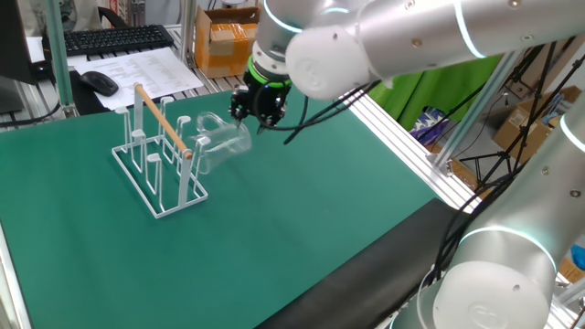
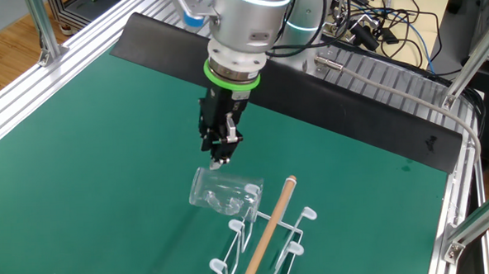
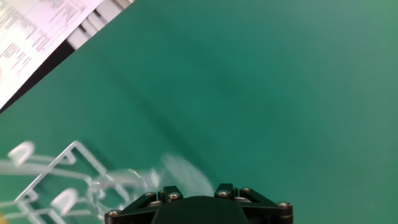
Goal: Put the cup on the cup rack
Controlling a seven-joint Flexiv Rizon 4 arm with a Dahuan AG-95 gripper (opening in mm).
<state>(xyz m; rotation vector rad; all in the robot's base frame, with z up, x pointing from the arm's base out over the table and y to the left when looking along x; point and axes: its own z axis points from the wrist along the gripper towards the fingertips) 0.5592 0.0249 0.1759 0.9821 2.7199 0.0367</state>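
Note:
The cup [image 1: 222, 144] is a clear glass mug hanging tilted at the near end of the cup rack [image 1: 164, 128], on one of the white pegs. The other fixed view shows the cup [image 2: 222, 192] just left of the far end of the rack's wooden rod [image 2: 269, 227]. My gripper [image 1: 254, 117] hangs just above and to the right of the cup, its fingertips [image 2: 217, 161] close over the cup's upper end. I see nothing between the fingers, and their gap is unclear. In the blurred hand view the cup [image 3: 183, 171] and the rack [image 3: 56, 168] lie low on the left.
The rack stands on a green mat [image 1: 302, 219]. Beyond the mat's far edge are a keyboard [image 1: 110, 38], a mouse [image 1: 99, 82], papers [image 1: 137, 66] and a cardboard box [image 1: 224, 37]. Aluminium rails [image 1: 402, 137] border the right side, and cables [image 2: 372, 24] lie behind the arm.

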